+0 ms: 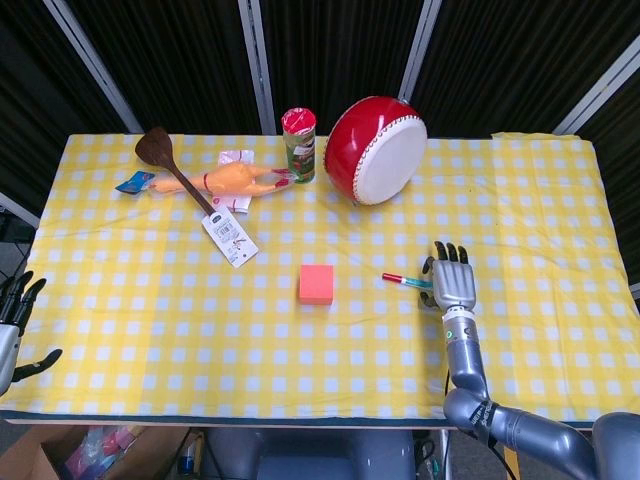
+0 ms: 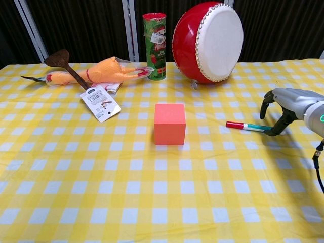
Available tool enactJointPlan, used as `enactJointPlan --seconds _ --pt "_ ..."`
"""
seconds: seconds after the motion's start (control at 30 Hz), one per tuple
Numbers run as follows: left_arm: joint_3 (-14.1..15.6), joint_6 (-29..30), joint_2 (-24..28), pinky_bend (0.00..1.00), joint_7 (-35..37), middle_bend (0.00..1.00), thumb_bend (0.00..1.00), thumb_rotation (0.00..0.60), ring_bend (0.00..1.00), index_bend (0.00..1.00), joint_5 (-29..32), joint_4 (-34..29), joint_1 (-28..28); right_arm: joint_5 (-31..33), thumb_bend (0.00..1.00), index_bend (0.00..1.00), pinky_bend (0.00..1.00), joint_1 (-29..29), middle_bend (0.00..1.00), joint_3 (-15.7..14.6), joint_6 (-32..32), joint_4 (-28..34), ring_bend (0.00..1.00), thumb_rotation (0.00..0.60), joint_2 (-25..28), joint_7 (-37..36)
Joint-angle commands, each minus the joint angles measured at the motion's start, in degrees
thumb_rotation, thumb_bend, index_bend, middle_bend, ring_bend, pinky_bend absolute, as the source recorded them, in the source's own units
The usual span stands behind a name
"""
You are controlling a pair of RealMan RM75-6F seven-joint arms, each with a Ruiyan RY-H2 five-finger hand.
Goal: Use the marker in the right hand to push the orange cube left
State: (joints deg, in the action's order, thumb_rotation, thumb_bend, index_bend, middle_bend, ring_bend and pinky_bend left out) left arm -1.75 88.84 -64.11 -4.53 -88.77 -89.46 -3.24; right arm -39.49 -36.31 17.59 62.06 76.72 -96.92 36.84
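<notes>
The orange cube (image 1: 316, 284) (image 2: 169, 124) stands on the yellow checked cloth near the table's middle. To its right, apart from it, the marker (image 1: 405, 281) (image 2: 245, 126) lies flat with its red cap toward the cube. My right hand (image 1: 452, 280) (image 2: 286, 104) arches over the marker's teal far end. Its thumb tip touches that end, and its other fingers are spread above, not closed around it. My left hand (image 1: 12, 320) hangs off the table's near left edge with its fingers apart, holding nothing.
Along the back stand a red drum (image 1: 376, 150) (image 2: 208, 41) and a green can (image 1: 299, 145) (image 2: 154, 45). Left of them lie a rubber chicken (image 1: 235, 182) (image 2: 104, 70), a wooden spoon (image 1: 170, 165) and a white tag (image 1: 230, 237) (image 2: 99, 103).
</notes>
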Motion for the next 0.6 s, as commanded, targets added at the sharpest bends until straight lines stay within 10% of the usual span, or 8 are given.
enactJointPlan --seconds 0.03,0.6 --pt "0.0 0.0 -0.1 0.00 0.0 0.00 0.00 0.600 0.00 0.00 0.1 0.0 0.0 0.5 0.33 0.44 0.00 -0.3 0.11 0.0 -0.5 -0.9 0.00 0.600 -0.3 -0.3" --pt "-0.3 -0.7 0.0 0.00 0.3 0.00 0.00 0.600 0.00 0.00 1.1 -0.3 -0.1 2.4 0.38 0.53 0.00 -0.8 0.14 -0.7 -3.5 -5.9 0.00 0.600 -1.2 -2.4"
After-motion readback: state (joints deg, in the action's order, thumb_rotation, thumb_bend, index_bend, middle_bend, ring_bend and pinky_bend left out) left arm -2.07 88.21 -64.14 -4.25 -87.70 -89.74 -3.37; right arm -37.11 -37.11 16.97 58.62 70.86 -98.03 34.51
